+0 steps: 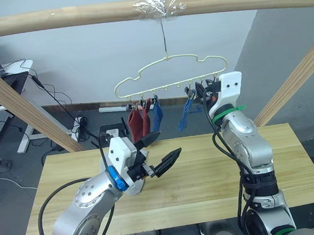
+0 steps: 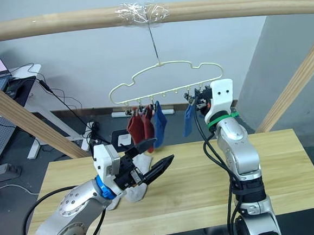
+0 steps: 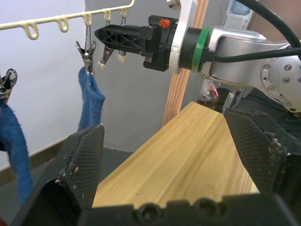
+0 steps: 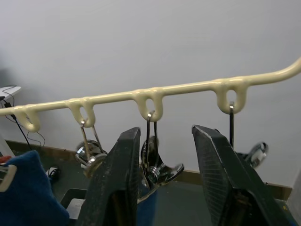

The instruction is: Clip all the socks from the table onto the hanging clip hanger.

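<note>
Low in the frame's left half, the left gripper [image 1: 160, 148] hovers over the table [image 1: 291, 161] with its fingers apart, holding nothing. The right eye view shows a grey sock [image 2: 137, 179] lying under it (the arm partly hides this from the left eye). At upper centre the clip hanger [image 1: 170, 75] carries two red socks [image 1: 138, 124] and two blue socks [image 1: 170, 115]. Right of centre, the right gripper [image 4: 164, 183] reaches up, fingers spread around a metal clip [image 4: 157, 168].
</note>
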`<state>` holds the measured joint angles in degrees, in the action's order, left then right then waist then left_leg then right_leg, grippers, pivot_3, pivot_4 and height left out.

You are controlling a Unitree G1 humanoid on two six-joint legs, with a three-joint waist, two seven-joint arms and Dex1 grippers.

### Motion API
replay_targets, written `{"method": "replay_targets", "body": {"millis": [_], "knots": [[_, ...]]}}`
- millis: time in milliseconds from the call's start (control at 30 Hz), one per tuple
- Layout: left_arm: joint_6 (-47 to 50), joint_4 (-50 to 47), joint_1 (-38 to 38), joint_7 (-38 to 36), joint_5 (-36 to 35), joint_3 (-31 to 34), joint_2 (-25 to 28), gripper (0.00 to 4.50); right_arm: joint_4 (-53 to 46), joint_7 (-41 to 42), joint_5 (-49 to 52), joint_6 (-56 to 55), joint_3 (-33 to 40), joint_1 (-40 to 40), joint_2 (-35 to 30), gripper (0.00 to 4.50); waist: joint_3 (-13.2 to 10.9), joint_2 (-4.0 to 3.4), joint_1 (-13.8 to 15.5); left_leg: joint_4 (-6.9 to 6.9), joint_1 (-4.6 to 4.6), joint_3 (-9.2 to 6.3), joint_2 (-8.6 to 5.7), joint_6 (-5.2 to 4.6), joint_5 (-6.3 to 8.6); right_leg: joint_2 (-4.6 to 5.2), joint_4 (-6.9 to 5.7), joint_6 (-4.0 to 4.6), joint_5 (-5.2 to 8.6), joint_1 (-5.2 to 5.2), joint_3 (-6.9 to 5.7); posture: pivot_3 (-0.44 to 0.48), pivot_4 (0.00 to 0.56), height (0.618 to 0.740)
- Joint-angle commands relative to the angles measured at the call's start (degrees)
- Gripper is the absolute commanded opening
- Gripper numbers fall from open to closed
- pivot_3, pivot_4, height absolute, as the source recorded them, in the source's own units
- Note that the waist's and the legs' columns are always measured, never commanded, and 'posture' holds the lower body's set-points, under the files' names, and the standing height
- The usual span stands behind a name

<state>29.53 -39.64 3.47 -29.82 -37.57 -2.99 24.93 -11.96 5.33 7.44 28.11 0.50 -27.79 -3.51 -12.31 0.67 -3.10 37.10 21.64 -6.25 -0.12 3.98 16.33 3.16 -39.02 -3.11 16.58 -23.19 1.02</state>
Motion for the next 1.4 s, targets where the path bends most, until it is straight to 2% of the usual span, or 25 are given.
{"method": "replay_targets", "body": {"millis": [33,300,1133,1200,1333,1400], "knots": [[-0.8,-2.0,0.2,-0.3,0.0,-0.1,0.0,4.5,-3.4,-0.1,-0.5,-1.0,-0.8,0.5,-0.1,1.85,0.0,0.0,0.0,0.0,0.0,0.0,0.0,0.0,0.0,0.0,0.0,0.0,0.0,0.0,0.0,-0.009,0.191,0.74],[-0.9,-2.2,0.6,-0.4,0.0,-0.3,0.1,4.5,-5.4,-0.6,-0.9,-0.2,-2.5,2.3,0.4,1.85,0.0,0.0,0.0,0.01,0.0,0.0,0.0,0.0,0.0,0.0,0.0,0.0,0.0,0.0,0.0,-0.007,0.189,0.74],[-1.2,-2.5,1.0,-0.1,0.5,-1.1,-0.1,4.5,-2.4,-0.8,-1.5,-1.9,-2.1,0.0,2.5,1.85,0.0,0.0,0.0,0.0,0.0,0.0,0.0,0.0,0.0,0.0,-0.01,0.0,0.0,0.0,0.0,0.003,0.18,0.74],[-1.1,-2.5,0.9,0.0,0.5,-1.2,-0.2,4.5,-2.2,-0.7,-1.2,-1.8,-1.9,0.0,2.7,1.47,0.0,0.0,0.0,0.0,0.0,0.0,0.0,0.0,0.0,0.0,-0.01,0.0,0.0,0.0,-0.01,0.002,0.181,0.74],[-1.1,-2.4,0.7,0.2,0.5,-1.1,-0.2,4.5,-2.0,-0.8,-1.0,-1.7,-1.7,-0.2,2.8,0.36,0.0,0.01,0.0,0.01,0.0,0.0,0.0,0.0,0.0,0.0,-0.01,0.0,0.0,0.0,0.0,0.003,0.182,0.74],[-1.1,-2.3,0.5,0.3,0.4,-1.0,-0.2,4.5,-1.8,-0.7,-1.0,-1.7,-1.6,-0.4,2.9,0.03,0.0,0.0,0.0,0.01,0.0,0.0,0.0,0.0,0.0,0.0,-0.01,0.0,0.0,0.0,-0.01,0.003,0.183,0.74]]}}
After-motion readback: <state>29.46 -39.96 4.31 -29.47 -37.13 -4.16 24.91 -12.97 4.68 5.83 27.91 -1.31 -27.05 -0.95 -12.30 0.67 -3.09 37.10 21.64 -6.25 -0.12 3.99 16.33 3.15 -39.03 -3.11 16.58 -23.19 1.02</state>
